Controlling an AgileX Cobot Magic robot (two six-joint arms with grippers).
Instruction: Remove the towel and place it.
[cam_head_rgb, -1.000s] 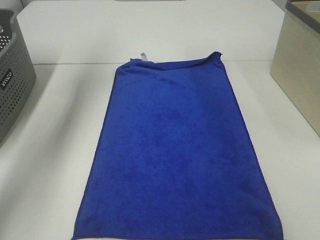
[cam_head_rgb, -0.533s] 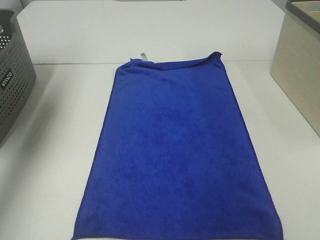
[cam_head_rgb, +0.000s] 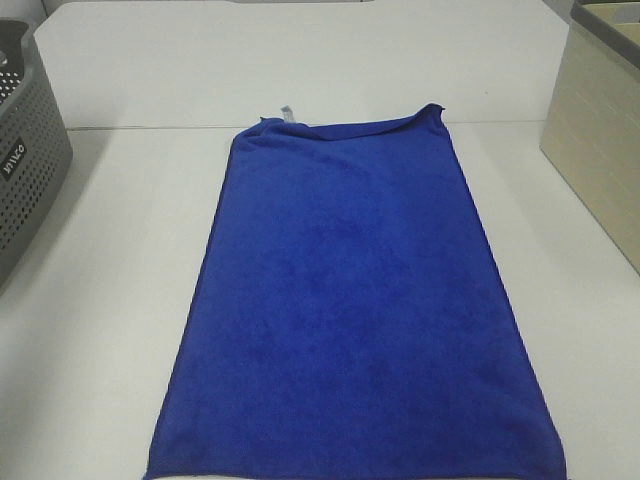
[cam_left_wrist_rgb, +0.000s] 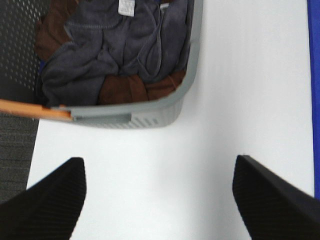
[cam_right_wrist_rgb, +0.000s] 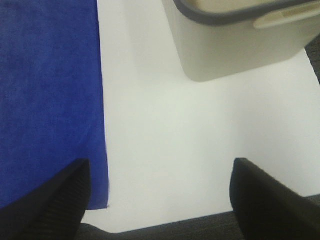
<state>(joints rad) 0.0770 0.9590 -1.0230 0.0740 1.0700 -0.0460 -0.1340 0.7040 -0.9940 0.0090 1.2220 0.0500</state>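
Note:
The royal-blue towel (cam_head_rgb: 350, 310) lies flat and lengthwise on the white table (cam_head_rgb: 100, 300), its far edge a little rumpled with a small white tag (cam_head_rgb: 288, 113) sticking out. Neither gripper shows in the high view. In the left wrist view my left gripper (cam_left_wrist_rgb: 160, 197) is open and empty over bare table, with a strip of the towel (cam_left_wrist_rgb: 315, 90) at the frame's edge. In the right wrist view my right gripper (cam_right_wrist_rgb: 159, 197) is open and empty beside the towel's near corner (cam_right_wrist_rgb: 50, 100).
A grey perforated laundry basket (cam_head_rgb: 25, 150) stands at the left edge; the left wrist view shows its rim (cam_left_wrist_rgb: 192, 70) and dark grey and brown clothes (cam_left_wrist_rgb: 115, 50) inside. A beige bin (cam_head_rgb: 600, 130) stands at the right, also in the right wrist view (cam_right_wrist_rgb: 235, 45).
The grey basket's place in the high view has not changed. The towel has not moved.

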